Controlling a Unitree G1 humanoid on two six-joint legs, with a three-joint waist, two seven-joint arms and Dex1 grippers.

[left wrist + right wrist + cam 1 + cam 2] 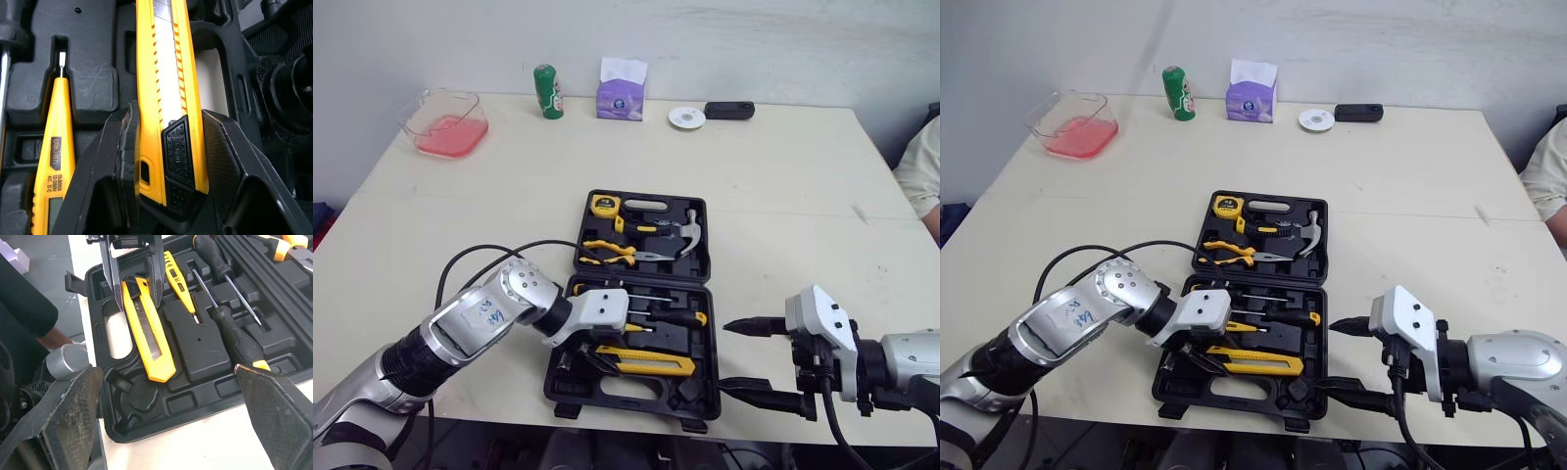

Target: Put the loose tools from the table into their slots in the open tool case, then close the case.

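Note:
The black tool case lies open at the table's near edge. A yellow utility knife rests in the front slot of its near half. My left gripper reaches in from the left and is partly open around the knife's rear end, one finger on each side. A yellow tester pen and black-handled screwdrivers lie in slots just behind the knife. Pliers, a hammer and a tape measure sit in the far half. My right gripper stands wide open at the case's right side, holding nothing.
Along the far edge stand a clear tub of red liquid, a green can, a purple tissue box, a white disc and a black device. A person's sleeve shows at the right edge.

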